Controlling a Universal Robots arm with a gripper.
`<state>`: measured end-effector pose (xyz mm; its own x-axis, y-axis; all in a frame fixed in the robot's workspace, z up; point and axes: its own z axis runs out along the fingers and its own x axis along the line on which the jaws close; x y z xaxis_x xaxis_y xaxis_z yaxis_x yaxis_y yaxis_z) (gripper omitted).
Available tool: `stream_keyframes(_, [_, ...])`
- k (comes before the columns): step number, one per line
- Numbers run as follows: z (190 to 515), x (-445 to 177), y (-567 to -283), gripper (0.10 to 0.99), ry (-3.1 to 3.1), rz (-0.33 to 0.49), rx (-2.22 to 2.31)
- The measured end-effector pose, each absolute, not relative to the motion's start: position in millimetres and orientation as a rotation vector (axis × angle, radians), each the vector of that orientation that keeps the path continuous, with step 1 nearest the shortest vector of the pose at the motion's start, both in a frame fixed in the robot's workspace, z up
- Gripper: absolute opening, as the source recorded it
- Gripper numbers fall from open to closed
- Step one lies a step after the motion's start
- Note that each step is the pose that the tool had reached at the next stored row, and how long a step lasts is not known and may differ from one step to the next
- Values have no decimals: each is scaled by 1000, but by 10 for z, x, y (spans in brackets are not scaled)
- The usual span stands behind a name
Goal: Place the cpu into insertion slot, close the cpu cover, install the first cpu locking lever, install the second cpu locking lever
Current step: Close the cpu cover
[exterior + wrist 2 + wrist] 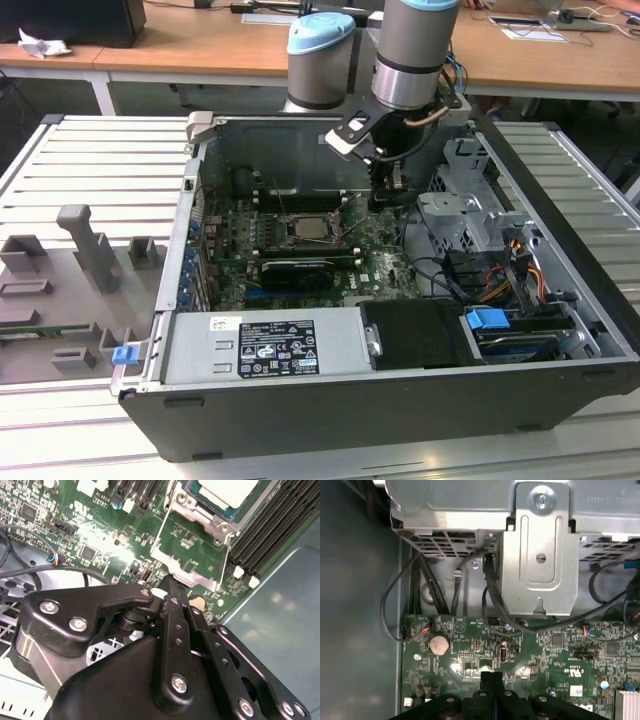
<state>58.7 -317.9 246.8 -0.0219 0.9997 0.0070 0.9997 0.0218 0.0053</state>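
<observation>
The cpu lies flat in the insertion slot on the green motherboard, silver-tan face up. The cpu cover is a silvery frame swung open beside the socket, with green board showing through its window. My gripper hangs over the board to the exterior view's right of the socket. Its black fingers are shut together with nothing between them, and the tips sit just off the open cover's outer edge. Thin wire levers stick up by the socket.
The open computer case walls in the board. A power supply lies along the front and a metal drive cage with cables stands at the exterior view's right. Black memory slots flank the socket. Grey fixtures stand outside the case.
</observation>
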Motion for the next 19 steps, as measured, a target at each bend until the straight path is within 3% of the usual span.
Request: stream_keyframes(19, [2468, 359, -3179, 106, -2245, -14, -2196])
